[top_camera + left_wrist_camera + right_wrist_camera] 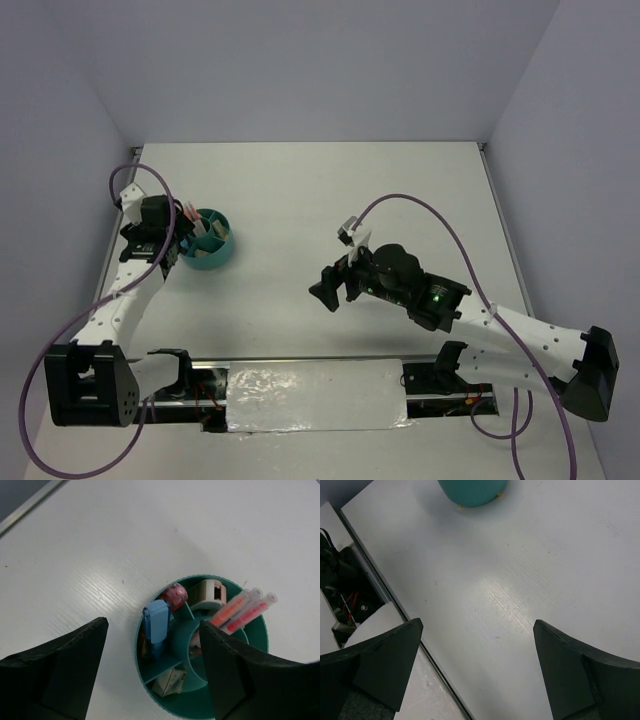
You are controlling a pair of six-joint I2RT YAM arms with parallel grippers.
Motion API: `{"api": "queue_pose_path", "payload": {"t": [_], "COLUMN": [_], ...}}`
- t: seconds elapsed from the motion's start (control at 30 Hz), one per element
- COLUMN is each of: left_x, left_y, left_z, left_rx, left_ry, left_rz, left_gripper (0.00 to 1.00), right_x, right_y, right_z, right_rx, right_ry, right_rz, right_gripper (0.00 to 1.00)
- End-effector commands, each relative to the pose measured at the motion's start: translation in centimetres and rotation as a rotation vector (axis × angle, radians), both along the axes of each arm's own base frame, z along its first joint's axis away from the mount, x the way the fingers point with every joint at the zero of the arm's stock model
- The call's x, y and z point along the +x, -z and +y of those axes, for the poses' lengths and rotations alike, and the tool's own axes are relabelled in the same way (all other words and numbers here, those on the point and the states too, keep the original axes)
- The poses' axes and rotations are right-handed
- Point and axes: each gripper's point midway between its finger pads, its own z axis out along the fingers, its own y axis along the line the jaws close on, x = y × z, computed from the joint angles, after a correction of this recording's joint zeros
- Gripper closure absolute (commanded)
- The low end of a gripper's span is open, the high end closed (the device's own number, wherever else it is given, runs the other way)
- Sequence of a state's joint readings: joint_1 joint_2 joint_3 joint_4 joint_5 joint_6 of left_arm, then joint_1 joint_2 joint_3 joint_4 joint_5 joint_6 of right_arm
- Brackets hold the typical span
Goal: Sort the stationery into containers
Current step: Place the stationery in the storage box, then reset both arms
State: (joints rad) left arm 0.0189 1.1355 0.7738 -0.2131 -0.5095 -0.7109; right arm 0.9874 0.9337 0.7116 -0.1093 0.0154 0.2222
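Stationery is found gathered inside the round teal organiser (226,256), which stands on the white table (400,190) close to its left edge, about midway between the near and far edges. The left gripper (178,240) is held directly above the organiser; in the left wrist view its two dark fingers (65,670) are spread wide, the left one beside the container and the right one over it, and nothing is grasped between them. Within the inner compartments, a blue eraser (156,620) is seen standing on end, a small pink rounded item (174,594) is lodged beside it, and a beige-and-white piece (210,592) is set in the neighbouring section. A bundle of pink and orange pens (241,611) is leaned against the rim on the right side. A tan piece (167,682) is noted in the lowest compartment; its kind cannot be determined. The right gripper (336,281) is held over bare table near the centre, well apart from the organiser, with its fingers (380,660) parted fully and empty.
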Motion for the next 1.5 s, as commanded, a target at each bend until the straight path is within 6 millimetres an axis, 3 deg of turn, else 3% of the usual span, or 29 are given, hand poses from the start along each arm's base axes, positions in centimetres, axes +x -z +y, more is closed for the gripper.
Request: {"api": "queue_pose_path", "payload": {"t": [0.0,0.03,0.1,0.13,0.17,0.2,0.23,0.3,0.4,0.53,0.6,0.63,0.67,0.77,0.93,1.1,1.47], "left_x": [0.1,-0.4,-1.1,-2.1,-3.1,-3.9,-4.6,-7.1,-10.0,-13.9,-14.8,-15.6,-16.6,-18.6,-19.4,-19.9,-19.8], "left_y": [-3.6,-3.8,-6.8,-7.0,-9.2,-10.0,-10.7,-12.5,-14.4,-15.8,-16.1,-16.1,-16.6,-18.0,-15.8,-14.6,-14.6], "left_z": [-1.1,-1.9,-4.1,-4.8,-5.1,-5.9,-6.4,-7.3,-9.2,-8.7,-8.0,-5.7,-5.3,-4.6,-4.9,-4.3,-5.1], "left_rx": [-0.028,-0.04,-0.047,-0.04,0.003,0.002,0.015,0.043,0.035,0.09,0.141,0.149,0.173,0.213,0.176,0.167,0.168], "left_ry": [0.068,0.117,0.274,0.329,0.385,0.446,0.489,0.567,0.675,0.648,0.618,0.469,0.449,0.412,0.444,0.408,0.465], "left_rz": [-0.08,-0.059,-0.103,-0.077,-0.11,-0.118,-0.125,-0.152,-0.239,-0.327,-0.378,-0.366,-0.399,-0.455,-0.319,-0.279,-0.293], "left_gripper": [0.12,0.1,0.01,0.01,0.01,0.01,0.01,0.01,0.01,0.01,0.01,0.01,0.01,0.01,0.01,0.01,0.01], "right_x": [0.6,0.7,2.0,2.0,2.3,2.2,1.9,1.3,0.0,-2.2,-3.4,-4.0,-4.6,-6.0,-8.0,-8.0,-6.1], "right_y": [-2.1,-2.1,-3.6,-4.0,-5.5,-7.0,-7.0,-10.0,-12.3,-14.9,-15.9,-16.1,-16.6,-16.5,-15.7,-14.5,-13.3], "right_z": [-1.4,-2.3,-5.2,-6.7,-8.8,-10.1,-11.7,-14.8,-18.9,-24.0,-26.0,-26.8,-27.4,-28.7,-29.6,-30.1,-26.6], "right_rx": [0.017,0.001,0.019,0.002,0.037,0.062,0.034,0.103,0.098,0.116,0.129,0.145,0.165,0.203,0.288,0.274,0.198], "right_ry": [0.065,0.104,0.273,0.33,0.422,0.468,0.509,0.585,0.647,0.725,0.74,0.731,0.723,0.687,0.614,0.634,0.616], "right_rz": [-0.035,-0.023,-0.042,-0.034,-0.058,-0.069,-0.061,-0.11,-0.158,-0.161,-0.157,-0.163,-0.167,-0.174,-0.178,-0.17,-0.136], "right_gripper": [0.0,0.0,0.0,0.0,0.0,0.0,0.0,0.0,0.0,0.0,0.0,0.0,0.0,0.0,0.0,0.0,0.0]}}
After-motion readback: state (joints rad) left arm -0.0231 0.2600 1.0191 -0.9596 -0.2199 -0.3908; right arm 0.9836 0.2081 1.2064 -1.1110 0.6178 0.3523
